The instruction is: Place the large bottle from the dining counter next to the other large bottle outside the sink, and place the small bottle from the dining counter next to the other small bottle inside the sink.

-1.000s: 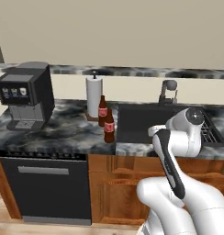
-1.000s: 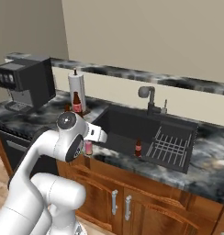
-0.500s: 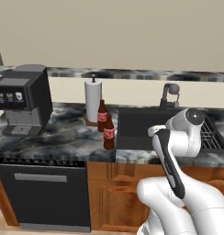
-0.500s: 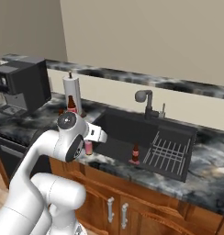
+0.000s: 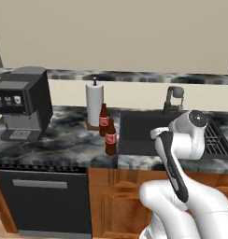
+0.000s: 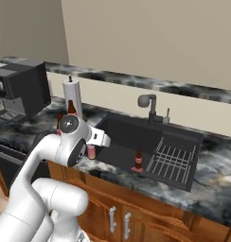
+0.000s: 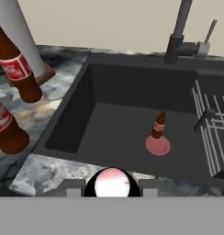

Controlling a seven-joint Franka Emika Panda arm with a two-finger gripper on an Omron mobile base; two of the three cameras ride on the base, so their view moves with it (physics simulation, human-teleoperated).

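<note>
Red labels with white script wrap two brown bottles [image 5: 110,137] [image 5: 103,120]; the lettering is too blurred to read. Both stand close together on the marbled bench [image 5: 64,140] left of the sink [image 6: 136,142], with a paper towel roll [image 5: 94,105] just behind them and a black coffee machine [image 5: 23,107] further left. In the hand view both bottles are cut off by the left edge. The end effector [image 7: 113,182] is closed on the pink bottle [image 6: 91,151], held over the sink's front rim; the arm hides most of it, and the hand view shows just its rounded pink-white end. Another small bottle [image 7: 158,133] stands on the sink floor, beside a wire rack [image 6: 172,156]. A faucet [image 6: 149,106] rises behind the sink.
</note>
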